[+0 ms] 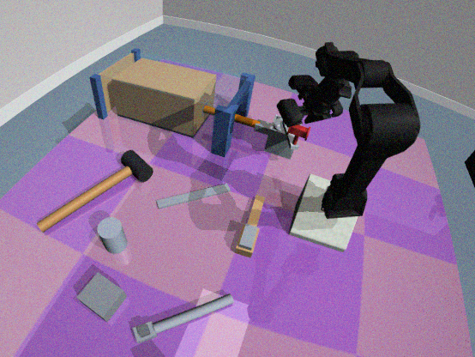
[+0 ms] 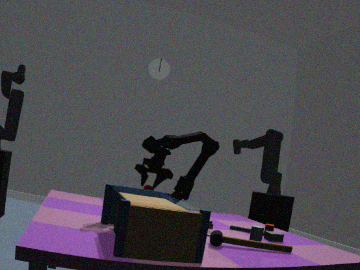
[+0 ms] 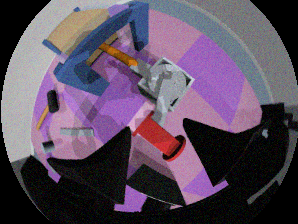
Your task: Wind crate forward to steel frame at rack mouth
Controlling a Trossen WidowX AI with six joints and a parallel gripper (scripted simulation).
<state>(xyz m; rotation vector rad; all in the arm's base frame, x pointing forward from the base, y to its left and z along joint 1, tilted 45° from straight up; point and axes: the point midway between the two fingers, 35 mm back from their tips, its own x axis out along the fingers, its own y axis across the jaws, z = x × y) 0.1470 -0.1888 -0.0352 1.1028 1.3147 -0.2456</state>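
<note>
The tan crate (image 1: 163, 92) (image 2: 162, 227) (image 3: 75, 30) sits flat inside the blue-posted cubby. Its front stands a little short of the blue frame (image 1: 224, 124) (image 3: 136, 26) at the mouth. An orange strap (image 1: 244, 119) (image 3: 113, 52) runs from the crate through the frame to the grey winch (image 1: 279, 139) (image 3: 166, 86). The red-gripped handle (image 1: 301, 131) (image 2: 148, 187) (image 3: 158, 136) sits on top of the winch. My gripper (image 1: 302, 120) (image 2: 152, 181) (image 3: 157, 125) hangs just above the red grip, fingers spread to either side of it and not clamping it.
A mallet (image 1: 92, 193), a grey cylinder (image 1: 111, 235), a grey block (image 1: 101, 296), a steel bar (image 1: 193, 196), a wooden-backed block (image 1: 249, 232) and a grey socket bar (image 1: 184, 317) lie on the bench. My arm's white base plate (image 1: 319, 233) is to the right. Another arm (image 2: 271, 162) stands behind the bench.
</note>
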